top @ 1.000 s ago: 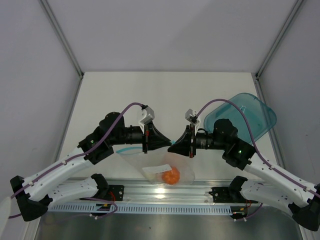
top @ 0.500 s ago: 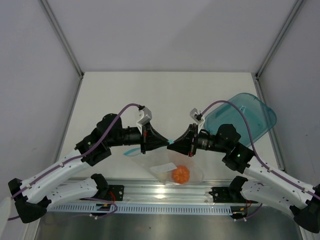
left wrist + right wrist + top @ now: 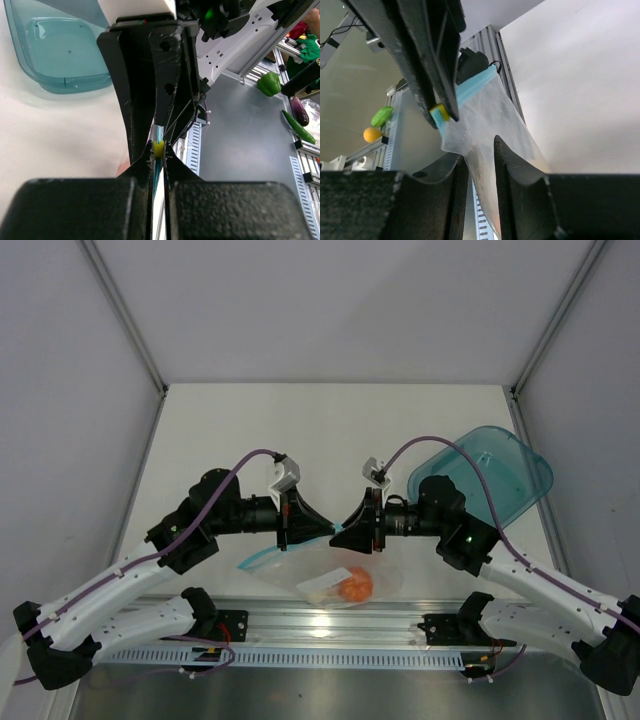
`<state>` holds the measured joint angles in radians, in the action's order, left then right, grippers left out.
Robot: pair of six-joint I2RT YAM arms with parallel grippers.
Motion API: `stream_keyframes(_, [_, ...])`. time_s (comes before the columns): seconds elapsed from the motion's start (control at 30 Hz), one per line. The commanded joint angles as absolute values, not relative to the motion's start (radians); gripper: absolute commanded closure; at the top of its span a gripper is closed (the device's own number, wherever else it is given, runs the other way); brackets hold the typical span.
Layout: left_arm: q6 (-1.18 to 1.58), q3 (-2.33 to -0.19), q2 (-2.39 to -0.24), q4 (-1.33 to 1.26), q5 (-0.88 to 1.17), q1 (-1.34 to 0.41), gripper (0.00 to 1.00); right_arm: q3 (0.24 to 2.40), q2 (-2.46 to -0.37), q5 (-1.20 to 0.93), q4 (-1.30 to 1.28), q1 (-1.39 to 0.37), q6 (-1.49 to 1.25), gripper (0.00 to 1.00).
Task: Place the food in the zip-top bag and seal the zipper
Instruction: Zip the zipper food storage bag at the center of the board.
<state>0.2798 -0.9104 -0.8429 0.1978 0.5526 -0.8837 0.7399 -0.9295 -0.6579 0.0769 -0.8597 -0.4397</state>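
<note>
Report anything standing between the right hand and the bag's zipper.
Nothing visible does. The right hand, jaws slightly apart, straddles the zip-top bag film just short of the teal zipper. Only the left hand is close, clamped on the strip's yellow end.

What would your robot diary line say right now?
left gripper: shut on zipper | right gripper: open around zip-top bag | orange food: inside bag
</note>
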Motion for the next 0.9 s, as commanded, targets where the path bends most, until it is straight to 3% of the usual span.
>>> stream_keyframes(0.0, [0.281,-0.911,-0.833,0.178,0.581,-0.876,0.99,0.825,-0.913,-0.692,0.006,-0.865,-0.336,0.72])
stream_keyframes(0.17, [0.287,-0.913,-0.836,0.173,0.591,-0.873,1.00,0.913,-0.934,-0.730,-0.093,-0.864,-0.273,0.72])
stream_keyframes(0.33, [0.288,-0.917,-0.844,0.167,0.604,-0.873,0.99,0.994,-1.003,-0.779,-0.187,-0.862,-0.212,0.80])
stream_keyframes(0.4, [0.287,-0.922,-0.848,0.176,0.607,-0.871,0.99,1.023,-1.022,-0.778,-0.210,-0.864,-0.196,0.86])
stream_keyframes(0.43, [0.288,-0.925,-0.848,0.176,0.612,-0.871,1.00,1.031,-1.029,-0.769,-0.228,-0.865,-0.184,1.00])
stream_keyframes(0.87, [0.272,-0.925,-0.865,0.242,0.557,-0.871,0.99,1.025,-0.953,-0.546,-0.143,-0.854,-0.317,1.00])
